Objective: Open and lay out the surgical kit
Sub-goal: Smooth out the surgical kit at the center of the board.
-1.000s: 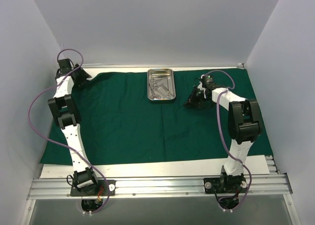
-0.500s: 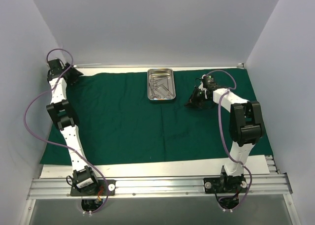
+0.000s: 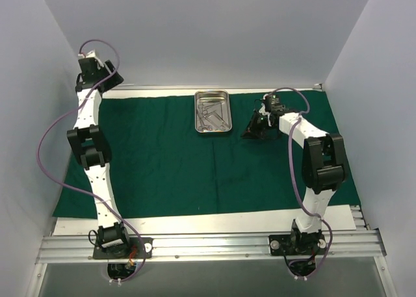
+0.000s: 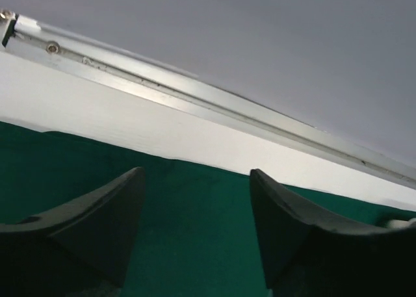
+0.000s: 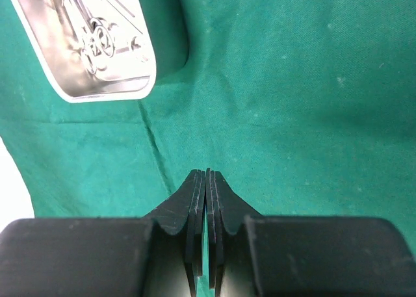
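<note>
The dark green drape (image 3: 195, 160) lies spread flat over the table. The small steel tray (image 3: 213, 112) stands on it at the far middle, with several silver ring-handled instruments (image 3: 212, 114) inside. My left gripper (image 3: 109, 76) is open and empty, raised over the drape's far left corner; in the left wrist view its fingers (image 4: 104, 219) frame the drape's far edge (image 4: 195, 199). My right gripper (image 3: 250, 131) is shut with nothing visible between its tips, low over the drape just right of the tray. The right wrist view shows it (image 5: 207, 173) with the tray (image 5: 71, 89) and the instruments (image 5: 97, 40) at upper left.
A white table strip (image 4: 130, 125) and an aluminium rail (image 4: 195, 99) run behind the drape. Grey walls close in the back and both sides. A cloth crease (image 5: 153, 141) runs from the tray toward my right gripper. The metal frame (image 3: 208, 245) with the arm bases is at the near edge.
My left gripper swung left along the drape's far edge, then rose toward the back wall; the drape's far left corner now lies further left. My right gripper shifted slightly toward the tray.
</note>
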Tool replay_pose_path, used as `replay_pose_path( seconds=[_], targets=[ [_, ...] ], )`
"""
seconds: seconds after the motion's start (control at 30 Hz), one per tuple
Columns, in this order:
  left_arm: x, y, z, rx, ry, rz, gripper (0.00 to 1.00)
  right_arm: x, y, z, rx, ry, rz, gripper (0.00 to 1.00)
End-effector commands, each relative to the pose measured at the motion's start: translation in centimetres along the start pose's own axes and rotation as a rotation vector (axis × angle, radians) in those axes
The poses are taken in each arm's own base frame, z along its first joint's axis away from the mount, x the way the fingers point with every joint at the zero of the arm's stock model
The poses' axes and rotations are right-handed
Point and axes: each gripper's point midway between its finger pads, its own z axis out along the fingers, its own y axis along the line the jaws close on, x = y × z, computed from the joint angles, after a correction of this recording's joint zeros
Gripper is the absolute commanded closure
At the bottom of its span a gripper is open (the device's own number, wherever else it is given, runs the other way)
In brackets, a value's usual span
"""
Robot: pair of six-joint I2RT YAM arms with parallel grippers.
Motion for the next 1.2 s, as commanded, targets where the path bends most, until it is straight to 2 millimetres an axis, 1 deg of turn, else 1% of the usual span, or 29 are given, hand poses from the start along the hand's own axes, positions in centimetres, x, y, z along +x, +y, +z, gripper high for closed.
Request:
replay_pose_path(
  seconds=[0.0, 0.03, 0.07, 0.13, 0.2, 0.27, 0.33, 0.37, 0.4, 0.43, 0.47, 0.5, 0.57, 0.6, 0.63, 0.67, 0.7, 0.77, 0.8, 0.83, 0.9, 0.93, 0.97, 1.0, 1.03, 1.07, 1.1, 1.13, 1.17],
  targets=[
    [-4.4, -1.3, -5.1, -0.123, -0.082, 0.143, 0.29, -0.6, 1.9, -2.9, -0.013, -0.017, -0.037, 0.98],
    [-3.8, -0.8, -5.3, -0.149, -0.058, 0.144, 0.33, -0.8, 2.1, -3.2, -0.015, -0.022, -0.043, 0.98],
    [-2.7, -0.1, -5.7, -0.176, -0.013, 0.137, 0.41, -0.8, 2.1, -3.4, -0.011, -0.022, -0.046, 0.98],
    [-1.2, 1.2, -6.3, -0.237, 0.033, 0.120, 0.48, -0.8, 1.6, -3.9, 0.007, -0.022, -0.044, 0.98],
    [1.0, 1.7, -6.8, -0.253, 0.093, 0.070, 0.59, -1.3, 0.8, -4.3, 0.023, -0.037, -0.030, 0.98],
    [2.9, 1.1, -6.9, -0.241, 0.138, 0.035, 0.64, -1.7, -0.6, -4.6, 0.045, -0.044, -0.007, 0.99],
    [6.0, -0.8, -7.2, -0.200, 0.214, 0.007, 0.71, -1.7, -2.0, -4.3, 0.081, -0.021, -0.009, 0.99],
    [6.8, -1.5, -7.4, -0.189, 0.236, 0.002, 0.73, -2.3, -2.3, -4.5, 0.098, -0.028, -0.018, 0.99],
    [8.0, -2.3, -7.7, -0.173, 0.267, -0.005, 0.76, -1.9, -3.6, -4.4, 0.146, 0.006, -0.006, 1.00],
    [9.3, -3.7, -8.0, -0.150, 0.298, 0.007, 0.78, -2.2, -4.5, -4.6, 0.186, 0.001, -0.034, 1.00],
    [9.4, -4.8, -8.7, -0.129, 0.303, 0.013, 0.81, -2.1, -5.0, -4.7, 0.213, 0.015, -0.038, 1.00],
    [10.0, -5.6, -9.2, -0.115, 0.324, 0.018, 0.89, -2.2, -5.5, -4.8, 0.234, 0.019, -0.042, 1.00],
    [12.6, -6.6, -10.2, -0.109, 0.397, 0.033, 0.94, -2.2, -6.5, -4.8, 0.273, 0.026, -0.056, 1.00],
    [12.6, -7.0, -11.1, -0.110, 0.402, 0.028, 0.97, -1.8, -7.0, -4.7, 0.290, 0.035, -0.055, 1.00],
    [13.3, -6.9, -11.6, -0.115, 0.417, 0.020, 0.98, -1.8, -7.2, -4.7, 0.299, 0.032, -0.056, 1.00],
    [15.2, -6.1, -12.1, -0.132, 0.464, 0.005, 0.98, -1.6, -7.6, -4.6, 0.312, 0.032, -0.056, 1.00],
    [15.5, -6.1, -12.7, -0.133, 0.472, -0.020, 0.98, -1.3, -8.1, -4.5, 0.326, 0.035, -0.053, 1.00],
    [17.4, -4.7, -13.5, -0.161, 0.543, -0.042, 0.98, -0.6, -8.9, -4.1, 0.336, 0.038, -0.048, 1.00],
    [18.2, -4.1, -13.7, -0.174, 0.571, -0.043, 0.98, -0.9, -8.7, -4.0, 0.326, 0.028, -0.049, 1.00],
    [18.9, -3.6, -14.2, -0.188, 0.606, -0.044, 0.98, 0.1, -9.3, -3.6, 0.333, 0.047, -0.038, 1.00],
    [19.7, -2.4, -14.2, -0.204, 0.651, -0.049, 0.98, 0.6, -9.6, -3.1, 0.324, 0.043, -0.020, 1.00],
    [20.1, -2.3, -14.4, -0.200, 0.673, -0.054, 0.98, 1.8, -10.5, -2.6, 0.333, 0.072, -0.004, 1.00],
    [20.8, -1.8, -14.2, -0.208, 0.699, -0.062, 0.98, 2.2, -10.8, -2.2, 0.329, 0.073, 0.003, 1.00],
    [20.6, -1.7, -14.0, -0.207, 0.703, -0.070, 0.98, 2.8, -11.2, -1.9, 0.331, 0.086, 0.023, 1.00],
    [20.7, -1.6, -13.9, -0.199, 0.717, -0.080, 0.98, 4.3, -12.1, -1.5, 0.341, 0.118, 0.045, 1.00],
    [21.5, -1.0, -13.4, -0.212, 0.745, -0.077, 0.98, 4.9, -12.3, -1.0, 0.334, 0.127, 0.052, 1.00],
    [20.7, -1.1, -13.0, -0.212, 0.735, -0.071, 0.98, 5.6, -12.4, -0.8, 0.327, 0.140, 0.071, 1.00],
    [21.0, -0.9, -13.0, -0.218, 0.753, -0.064, 0.98, 6.2, -12.7, -0.8, 0.327, 0.150, 0.080, 1.00],
    [21.9, -0.3, -12.4, -0.228, 0.784, -0.056, 0.98, 7.2, -13.0, -0.8, 0.332, 0.162, 0.085, 1.00]
  ],
)
